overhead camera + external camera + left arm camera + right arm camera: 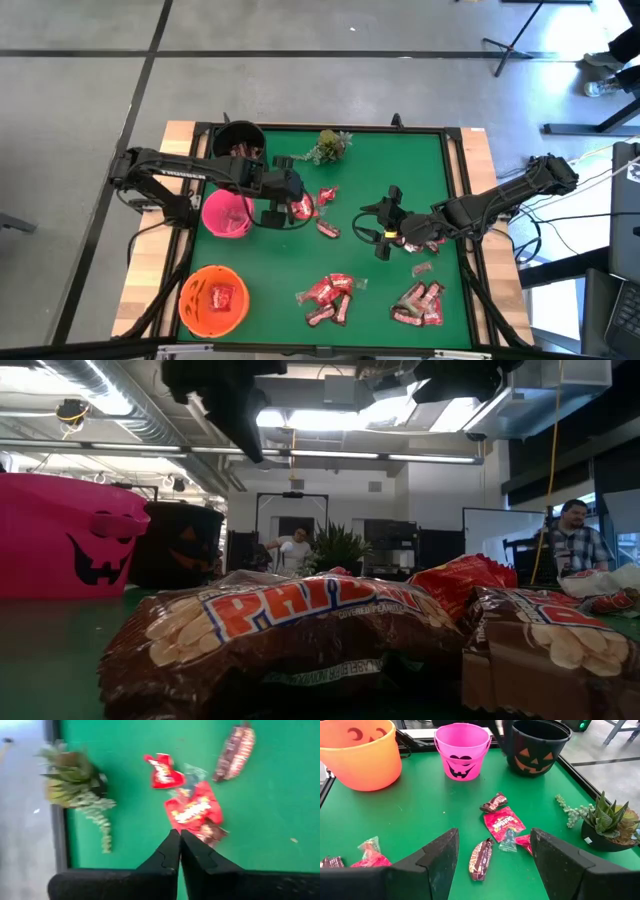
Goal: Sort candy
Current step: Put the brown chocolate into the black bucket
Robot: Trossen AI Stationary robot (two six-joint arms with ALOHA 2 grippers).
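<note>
The left gripper point(179, 836), fingers pressed together and apparently empty, hovers over the shiny red candy packet point(301, 207) at three o'clock of the pink plastic bucket point(226, 214), while the right gripper point(381, 228) waits partly open, holding nothing.

Dark jointed arms point(180, 172) (black fingers).

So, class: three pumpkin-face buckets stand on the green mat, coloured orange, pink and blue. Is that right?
Not quite. The orange bucket and pink bucket are right, but the third bucket is black, not blue, as the right wrist view shows. All three stand on the green mat.
</note>
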